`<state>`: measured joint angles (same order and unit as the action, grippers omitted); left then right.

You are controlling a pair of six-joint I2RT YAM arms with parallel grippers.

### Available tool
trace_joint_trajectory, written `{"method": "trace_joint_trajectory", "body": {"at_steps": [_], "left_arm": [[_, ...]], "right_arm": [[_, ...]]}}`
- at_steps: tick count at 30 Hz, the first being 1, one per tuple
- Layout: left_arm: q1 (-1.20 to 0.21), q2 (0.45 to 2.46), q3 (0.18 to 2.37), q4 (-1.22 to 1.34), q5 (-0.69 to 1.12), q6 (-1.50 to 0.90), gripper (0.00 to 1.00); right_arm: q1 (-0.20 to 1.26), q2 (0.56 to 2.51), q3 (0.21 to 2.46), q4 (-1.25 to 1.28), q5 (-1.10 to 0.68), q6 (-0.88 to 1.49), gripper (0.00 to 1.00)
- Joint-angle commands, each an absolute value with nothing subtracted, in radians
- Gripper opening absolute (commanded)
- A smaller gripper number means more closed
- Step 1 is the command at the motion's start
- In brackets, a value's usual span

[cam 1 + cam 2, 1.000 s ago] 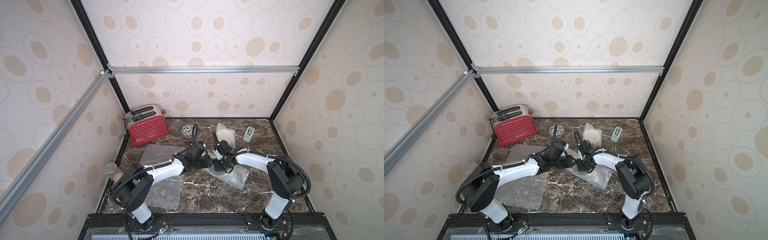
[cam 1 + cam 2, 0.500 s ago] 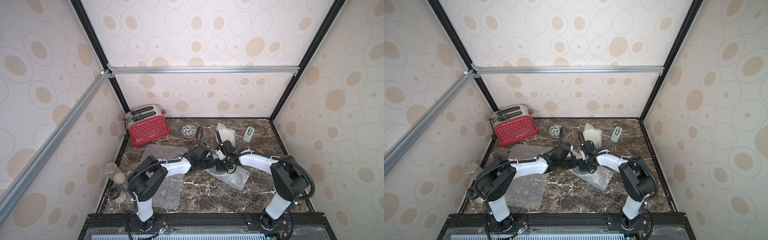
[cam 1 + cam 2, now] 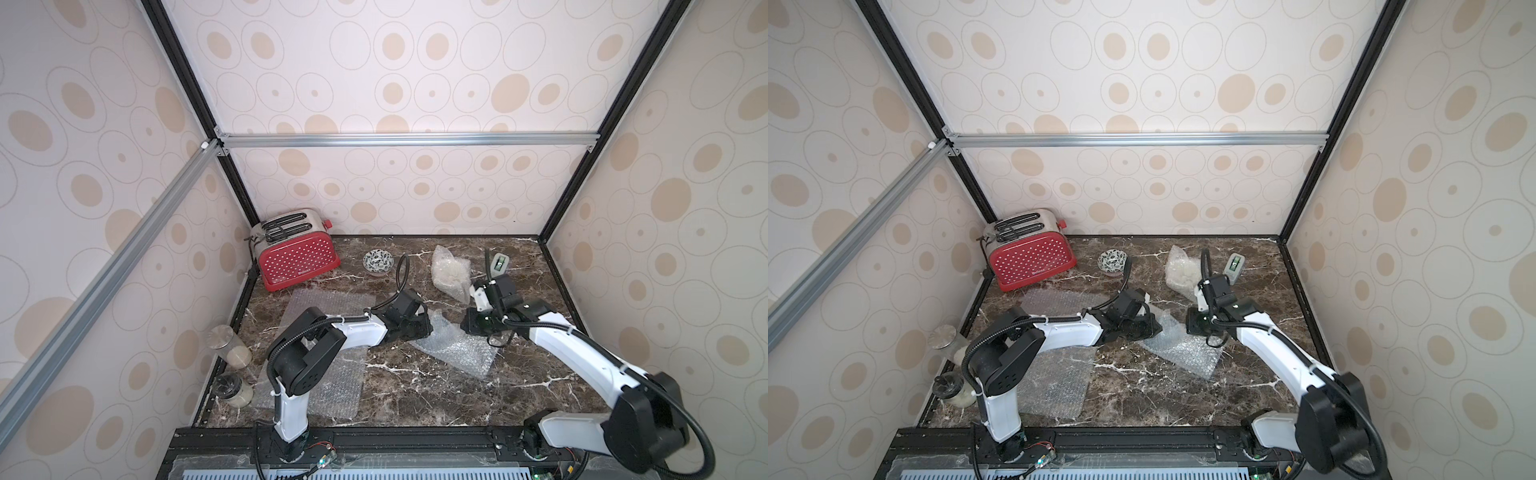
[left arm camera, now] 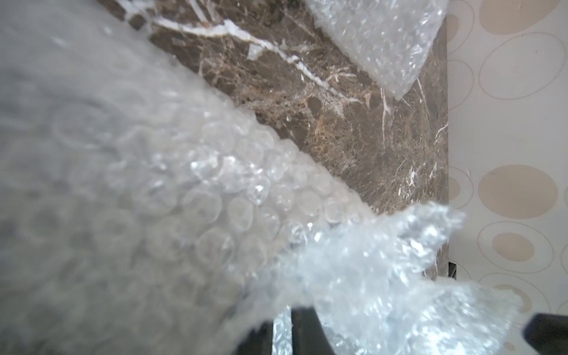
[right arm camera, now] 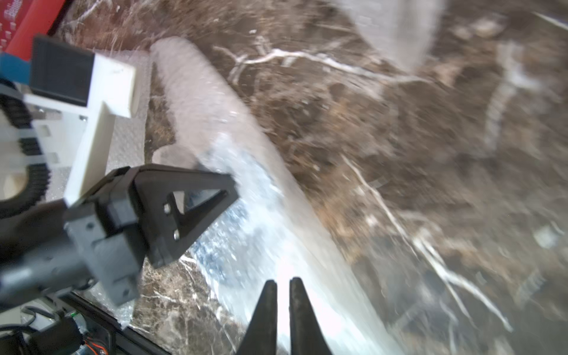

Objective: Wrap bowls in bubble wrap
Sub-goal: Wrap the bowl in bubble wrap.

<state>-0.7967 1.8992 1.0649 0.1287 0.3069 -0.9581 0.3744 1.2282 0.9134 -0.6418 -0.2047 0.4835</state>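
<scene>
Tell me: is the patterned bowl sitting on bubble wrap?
No, the patterned bowl stands on the bare marble tabletop beside the red toaster.

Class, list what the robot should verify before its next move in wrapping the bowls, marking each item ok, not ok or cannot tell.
1. left gripper pinching the centre bubble wrap sheet: ok.
2. Bowl on that sheet: cannot tell, none visible.
3. right gripper empty: ok, jaws slightly apart, nothing between.
4. leaf-pattern bowl wrapped: not ok, bare at the back.
5. spare flat sheet available: ok.
</scene>
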Motion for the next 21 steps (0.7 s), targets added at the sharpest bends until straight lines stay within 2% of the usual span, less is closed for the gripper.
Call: {"method": "trace_joint_trajectory", "body": {"at_steps": [1, 6, 12, 16, 21], "left_arm": [[-0.805, 1.944, 1.089, 0.120, 0.311, -0.968, 0.14], [-0.806, 1.964, 1.114, 0.081, 0.321, -0.949, 0.15], [-0.806, 1.989, 1.188, -0.003, 0.336, -0.907, 0.16], [-0.807, 1.996, 1.225, -0.053, 0.338, -0.886, 0.17], [-0.806, 2.000, 1.233, -0.078, 0.340, -0.879, 0.18]], "right_arm": [[0.339, 1.084, 0.848, -0.850, -0.116, 0.593, 0.19], [0.257, 0.954, 0.749, -0.936, -0.117, 0.659, 0.33], [0.232, 1.002, 0.691, -0.838, -0.143, 0.642, 0.42], [0.172, 1.049, 0.648, -0.697, -0.271, 0.604, 0.44], [0.120, 1.073, 0.624, -0.575, -0.302, 0.569, 0.43]]}}
